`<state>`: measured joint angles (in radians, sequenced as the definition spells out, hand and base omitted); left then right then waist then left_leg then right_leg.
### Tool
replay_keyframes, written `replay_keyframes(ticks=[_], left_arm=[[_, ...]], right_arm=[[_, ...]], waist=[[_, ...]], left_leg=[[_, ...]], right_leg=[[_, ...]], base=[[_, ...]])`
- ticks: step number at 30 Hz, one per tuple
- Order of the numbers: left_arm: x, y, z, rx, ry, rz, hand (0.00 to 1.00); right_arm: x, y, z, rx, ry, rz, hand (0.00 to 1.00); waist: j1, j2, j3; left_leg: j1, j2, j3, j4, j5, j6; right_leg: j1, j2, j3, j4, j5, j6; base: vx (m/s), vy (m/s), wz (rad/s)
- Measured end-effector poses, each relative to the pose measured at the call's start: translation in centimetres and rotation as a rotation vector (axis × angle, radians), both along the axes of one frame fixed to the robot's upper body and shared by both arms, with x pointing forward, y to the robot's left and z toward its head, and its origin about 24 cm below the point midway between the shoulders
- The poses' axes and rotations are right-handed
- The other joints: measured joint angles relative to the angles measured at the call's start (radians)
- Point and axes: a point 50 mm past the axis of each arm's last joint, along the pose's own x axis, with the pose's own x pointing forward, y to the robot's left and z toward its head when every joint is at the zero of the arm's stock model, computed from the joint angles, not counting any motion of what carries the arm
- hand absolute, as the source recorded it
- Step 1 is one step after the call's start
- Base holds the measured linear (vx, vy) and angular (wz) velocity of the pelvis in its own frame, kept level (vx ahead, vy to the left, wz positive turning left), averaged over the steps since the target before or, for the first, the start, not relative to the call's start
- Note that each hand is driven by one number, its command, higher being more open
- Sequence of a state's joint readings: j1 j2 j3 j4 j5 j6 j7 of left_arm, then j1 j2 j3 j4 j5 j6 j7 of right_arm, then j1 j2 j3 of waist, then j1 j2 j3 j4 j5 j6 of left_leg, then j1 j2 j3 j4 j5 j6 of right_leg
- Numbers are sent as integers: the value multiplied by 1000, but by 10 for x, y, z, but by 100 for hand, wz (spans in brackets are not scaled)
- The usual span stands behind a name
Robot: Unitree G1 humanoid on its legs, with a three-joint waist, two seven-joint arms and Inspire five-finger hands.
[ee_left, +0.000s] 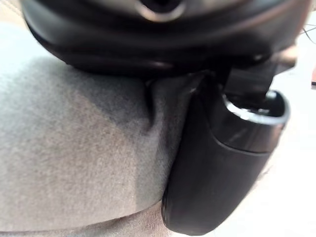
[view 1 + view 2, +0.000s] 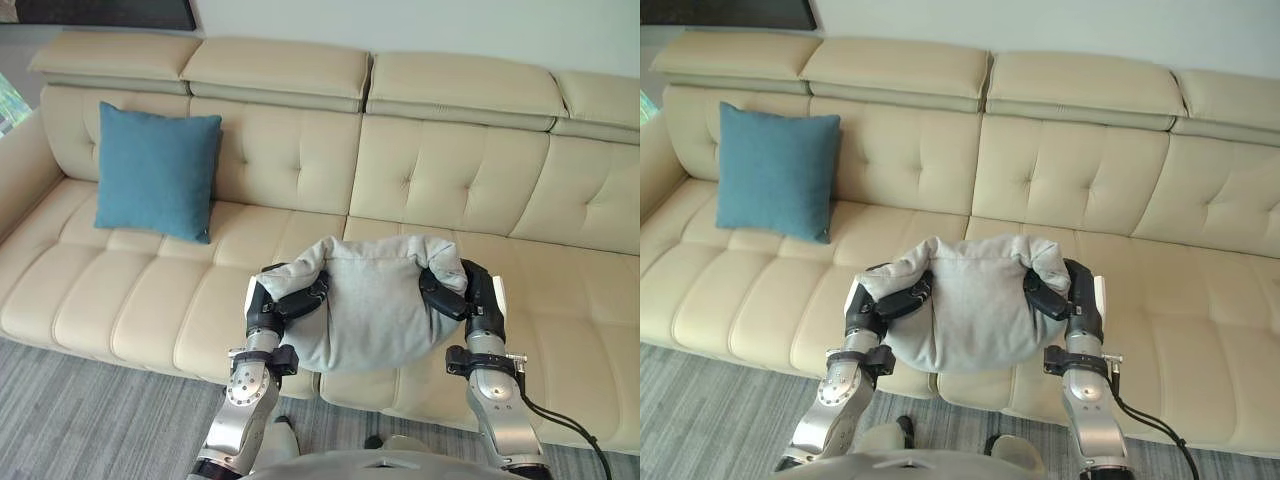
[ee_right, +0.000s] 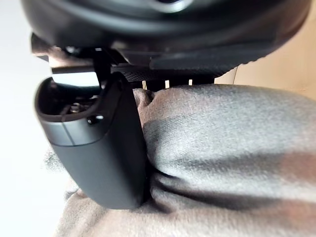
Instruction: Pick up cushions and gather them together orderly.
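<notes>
A: What could go wrong from here?

B: The grey cushion hangs in the air just in front of the sofa seat, held by its two upper corners alone; its belly sags between the grips, so I judge the soft cloth could creep out of one of them and the cushion swing down or drop to the floor.

A: And the hands?

B: The left robot hand is clamped on the upper left corner, fingers curled over the top edge; the right robot hand grips the upper right corner the same way (each wrist view shows a thumb pressed into puckered grey cloth); both forearms rise from below, palms turned inward, the cushion between them.

A: Where must it go?

B: Likely beside the blue cushion, upright against the backrest at the sofa's left end, well apart; a careless sideways swing might topple it.
</notes>
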<state>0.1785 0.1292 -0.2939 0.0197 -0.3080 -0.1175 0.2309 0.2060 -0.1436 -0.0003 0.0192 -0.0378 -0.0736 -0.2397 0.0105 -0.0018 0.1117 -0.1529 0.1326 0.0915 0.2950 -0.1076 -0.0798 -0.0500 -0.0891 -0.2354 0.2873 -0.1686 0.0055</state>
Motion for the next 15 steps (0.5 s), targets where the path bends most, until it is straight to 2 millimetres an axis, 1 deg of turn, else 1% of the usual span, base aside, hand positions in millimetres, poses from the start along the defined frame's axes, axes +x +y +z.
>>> replay_keyframes(ticks=[1,2,3,5,7,9,11,12,13,15], left_arm=[[0,0,0,0,0,0,0],[-1,-1,-2,2,8,-4,0],[-1,-1,-2,0,9,-4,0],[-1,0,-2,0,10,-4,0],[-2,0,-2,3,11,-8,0],[-2,0,-3,7,13,-15,0],[0,0,-1,15,2,-26,0],[0,0,-1,16,2,-26,0],[3,-1,2,23,-15,-31,0],[12,-2,10,32,-51,-30,0]], right_arm=[[0,0,0,0,0,0,0],[-1,0,-1,2,4,-4,0],[-1,0,-1,1,7,-4,0],[-1,1,-2,7,16,-5,0],[-1,2,-3,5,20,-8,0],[-1,2,-3,-1,25,-10,0],[0,2,-2,-4,18,-14,0],[0,2,-2,-4,18,-14,0],[3,2,0,-5,7,-21,0],[12,3,8,-10,-35,-31,0]], waist=[[0,0,0],[-2,-3,-3],[-2,-2,-5],[-2,-2,-6],[-9,-3,-7],[-16,-4,-9],[-20,-12,-28],[-20,-12,-29],[-21,-19,-38],[-21,-22,-38]], left_leg=[[1,0,0,-1,0,0],[33,-27,21,-36,8,12],[47,-39,40,-55,12,17],[69,-47,64,-84,18,25],[95,-55,88,-120,27,27],[118,-59,103,-145,34,27],[139,-61,129,-192,49,30],[139,-61,129,-192,49,30],[139,-61,140,-204,55,30],[132,-61,147,-206,57,33]], right_leg=[[0,0,0,0,0,1],[3,-22,25,9,-10,16],[2,-33,46,5,-11,24],[2,-39,69,-7,-3,36],[10,-40,90,-30,7,46],[22,-36,106,-52,20,47],[21,-29,132,-86,41,47],[21,-29,132,-86,41,47],[17,-26,141,-102,54,47],[8,-24,153,-112,67,50]], base=[[98,100,-14],[48,110,-22],[39,106,-31],[24,84,-33],[15,57,-34],[10,38,-31],[8,29,-33],[5,27,-25],[-6,29,-17],[-33,38,-17]])
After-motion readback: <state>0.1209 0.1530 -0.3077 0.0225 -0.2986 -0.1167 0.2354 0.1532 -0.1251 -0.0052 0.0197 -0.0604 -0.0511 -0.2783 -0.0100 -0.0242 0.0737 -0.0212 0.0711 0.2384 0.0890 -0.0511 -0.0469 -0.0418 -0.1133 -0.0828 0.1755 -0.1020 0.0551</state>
